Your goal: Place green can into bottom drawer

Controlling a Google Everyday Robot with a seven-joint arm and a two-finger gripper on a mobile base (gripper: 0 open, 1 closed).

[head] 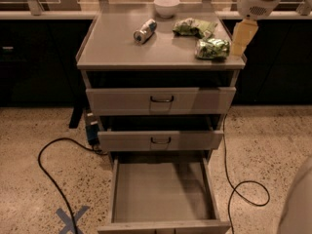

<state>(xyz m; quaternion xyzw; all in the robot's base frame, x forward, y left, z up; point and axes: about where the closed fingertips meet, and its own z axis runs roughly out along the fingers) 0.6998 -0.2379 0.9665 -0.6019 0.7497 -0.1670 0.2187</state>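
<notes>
**Green can lies on top, bottom drawer stands open**

The green can (pixel 212 48) lies on its side at the right front corner of the cabinet's grey surface (pixel 117 48). Just beside it, on its right and over the edge of the surface, hangs the end effector (pixel 241 43), a pale yellow piece under the arm's white wrist. From where I stand I cannot tell how far open it is or whether it touches the can, and it has nothing lifted.

Right behind the can sits a wrinkly green foil bag (pixel 194 27). Further left lies a silver-white can (pixel 145 31), tilted across the surface. A white bowl (pixel 166 6) stands at the back edge.

Down the cabinet front, the top drawer (pixel 161 100) and middle drawer (pixel 161 140) show their handles. Below them the bottom drawer (pixel 161 191) is pulled well out, its flat grey floor bare.

On the speckled floor (pixel 39 126), a black cable (pixel 46 152) loops to the left of the cabinet, and a blue taped cross (pixel 72 218) marks the floor near the drawer's left front corner.
</notes>
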